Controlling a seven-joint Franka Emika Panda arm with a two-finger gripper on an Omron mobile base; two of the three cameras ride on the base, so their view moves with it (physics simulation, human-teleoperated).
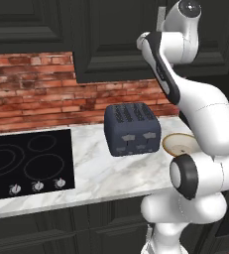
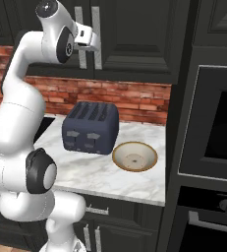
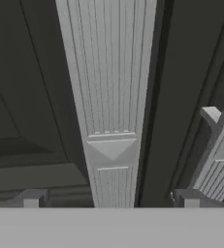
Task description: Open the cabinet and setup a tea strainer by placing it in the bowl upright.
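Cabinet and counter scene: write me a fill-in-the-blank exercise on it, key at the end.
1. The cabinet doors are both ____.
2. The pincer has one silver bar handle between its ____ fingers.
3. The bowl sits on the counter beside the ____.
4. The inside of the bowl holds ____.

Missing words: shut; open; toaster; nothing

Base views look forward-down from behind arm, left and right; both share toaster, bowl. Hand view sits close on cabinet handle.
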